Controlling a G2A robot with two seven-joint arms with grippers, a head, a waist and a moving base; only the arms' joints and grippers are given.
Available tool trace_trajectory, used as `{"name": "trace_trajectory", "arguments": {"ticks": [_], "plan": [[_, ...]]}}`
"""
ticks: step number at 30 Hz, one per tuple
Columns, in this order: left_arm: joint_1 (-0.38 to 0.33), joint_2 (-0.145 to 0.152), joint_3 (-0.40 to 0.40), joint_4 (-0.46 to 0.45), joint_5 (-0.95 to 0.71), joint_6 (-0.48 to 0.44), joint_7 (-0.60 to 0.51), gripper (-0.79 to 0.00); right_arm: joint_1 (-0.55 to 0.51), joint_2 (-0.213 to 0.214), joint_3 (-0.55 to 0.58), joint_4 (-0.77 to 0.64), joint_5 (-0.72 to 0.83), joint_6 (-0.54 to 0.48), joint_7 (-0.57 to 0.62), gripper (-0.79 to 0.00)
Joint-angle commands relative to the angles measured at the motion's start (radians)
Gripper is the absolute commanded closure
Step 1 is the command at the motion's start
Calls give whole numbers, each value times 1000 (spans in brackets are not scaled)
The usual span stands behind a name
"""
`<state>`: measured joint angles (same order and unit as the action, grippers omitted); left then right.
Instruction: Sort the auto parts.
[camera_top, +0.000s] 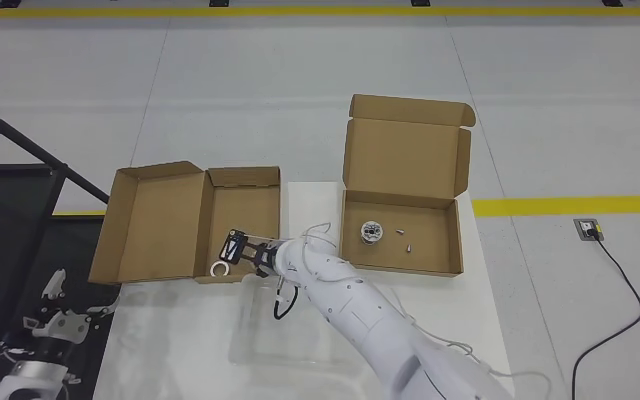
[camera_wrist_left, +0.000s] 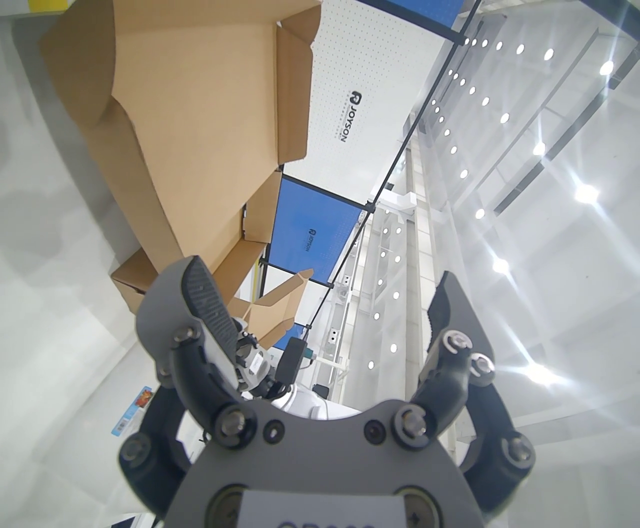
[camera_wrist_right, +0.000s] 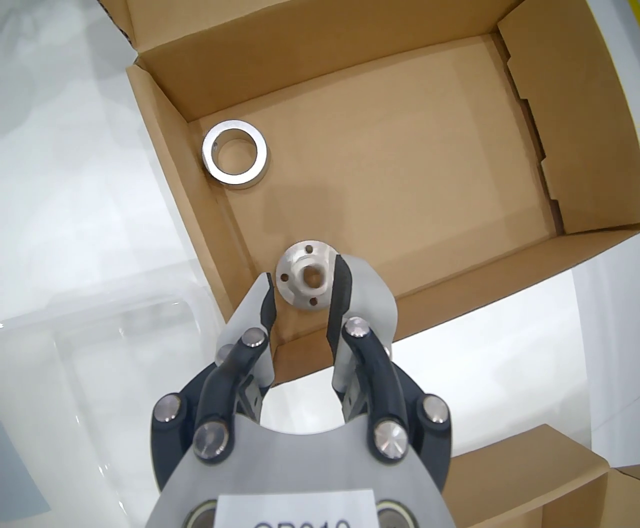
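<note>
Flange (camera_wrist_right: 296, 261) sits pinched between the narrow-set fingers of the right gripper (camera_wrist_right: 306, 280), one pad against each side of its rim. It is a round, pale metal disc with a raised hub, a centre bore and small holes spaced around the face. It has no long side. Its bore axis points up at the wrist, and the flat face lies level with the floor of the left box (camera_wrist_right: 400, 165). It is over that box's floor beside the near wall, a little in from the near-right corner.

Ring (camera_wrist_right: 235, 152), plain bright metal with a thick wall, lies flat in the near-left corner with its hole facing up, touching or almost touching the side wall. It is apart from the flange.

From above, the right gripper (camera_top: 235, 250) reaches across the table (camera_top: 200, 340) into the left box (camera_top: 150, 225), with the ring (camera_top: 218, 268) just beside it.

The right box (camera_top: 450, 240), at the table's far-right part, holds a round part (camera_top: 371, 232) and two small screws (camera_top: 403, 239) beside it.

The left gripper (camera_wrist_left: 320, 280) points upward with its fingers spread wide and nothing between them.
</note>
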<state>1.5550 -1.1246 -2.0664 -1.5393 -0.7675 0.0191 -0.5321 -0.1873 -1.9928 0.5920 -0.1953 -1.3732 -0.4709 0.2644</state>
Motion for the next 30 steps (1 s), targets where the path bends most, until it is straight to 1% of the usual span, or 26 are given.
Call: {"name": "trace_trajectory", "arguments": {"ticks": [1,8,10,18,21,26,30], "plan": [[-1,0,1,-1,3,1,0,-785,1,-1,0,3,-2,1,-5,-299],[-1,1,2,1,5,2,-1,-785,4,0,5,0,-4,17,-42,-323],[-2,2,1,0,5,4,-1,-785,4,3,5,-3,-9,9,-77,-348],[-7,4,0,3,6,7,-8,-785,-20,23,-7,-37,-69,19,-261,-379],[-12,5,2,9,9,8,-14,-785,-41,33,-18,-64,-109,41,-335,-385],[-22,6,8,17,14,13,-19,-785,-89,54,-30,-130,-171,125,-430,-391],[-22,7,8,12,12,17,-23,-785,-138,74,-32,-215,-217,201,-442,-496]]}}
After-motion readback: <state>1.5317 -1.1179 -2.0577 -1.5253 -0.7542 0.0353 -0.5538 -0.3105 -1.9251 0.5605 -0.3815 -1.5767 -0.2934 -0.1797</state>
